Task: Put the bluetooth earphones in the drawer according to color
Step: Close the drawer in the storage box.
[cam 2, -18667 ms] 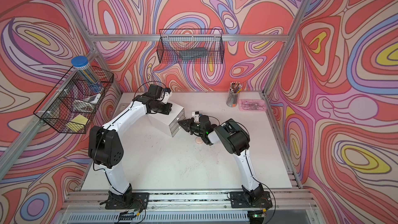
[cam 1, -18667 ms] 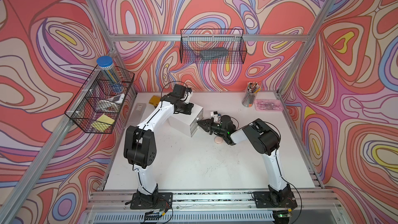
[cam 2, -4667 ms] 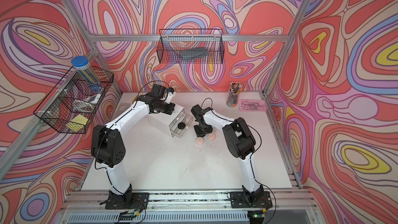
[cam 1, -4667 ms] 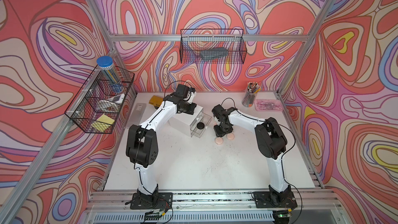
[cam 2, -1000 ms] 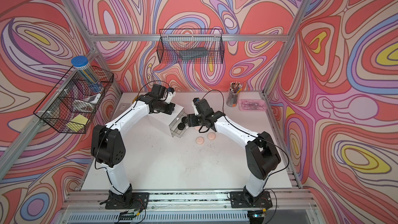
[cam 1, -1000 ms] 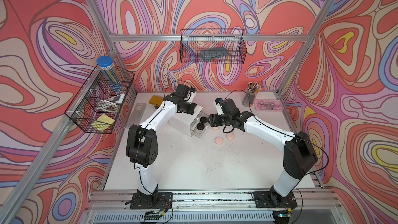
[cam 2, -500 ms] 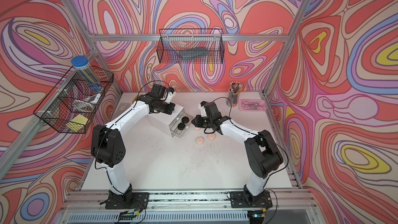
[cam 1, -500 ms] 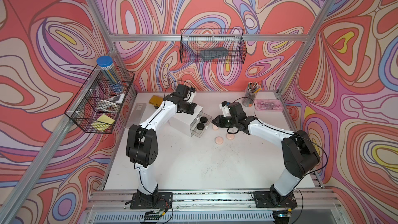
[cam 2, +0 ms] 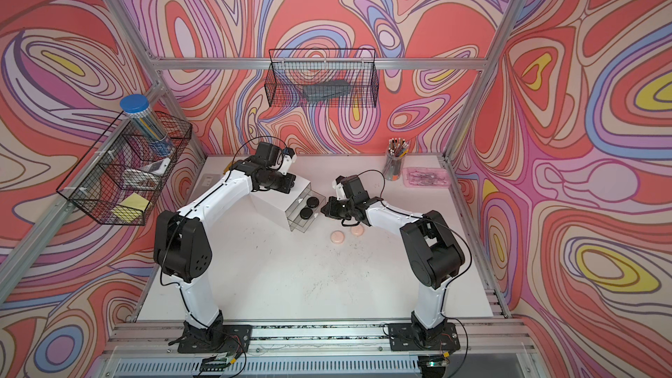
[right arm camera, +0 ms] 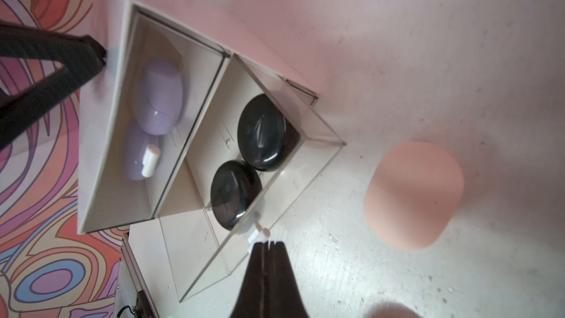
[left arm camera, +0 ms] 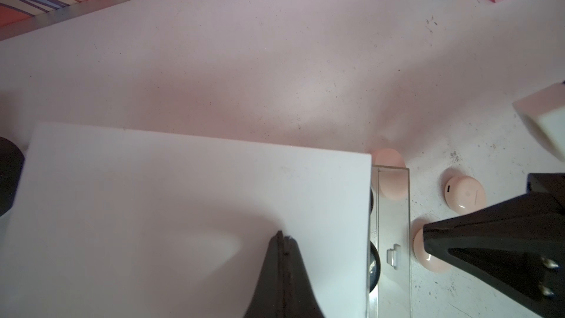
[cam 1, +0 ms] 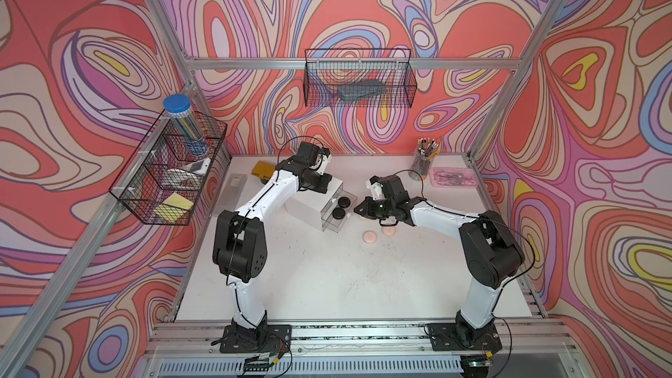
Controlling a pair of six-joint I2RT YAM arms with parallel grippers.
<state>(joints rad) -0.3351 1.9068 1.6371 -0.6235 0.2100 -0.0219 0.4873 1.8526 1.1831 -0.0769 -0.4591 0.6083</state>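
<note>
1. Pink earphone cases (right arm camera: 414, 195): look glossy, light, likely slippery; on table (right arm camera: 397, 270) beside right gripper (right arm camera: 266, 244) jaws. Grip across widest middle.
2. Right jaws pressed together, at open drawer (right arm camera: 290, 197) front.
3. Left gripper (left arm camera: 282, 238) jaws together, atop cabinet (left arm camera: 183, 209).

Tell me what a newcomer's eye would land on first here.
The loud swirling wallpaper all round the cell catches the eye first. Then the white cabinet mid-table toward the rear, one clear drawer pulled out with two black cases inside, two lavender cases in the drawer above. On the table beside it lie pale pink cases, by the shut right tool.
</note>
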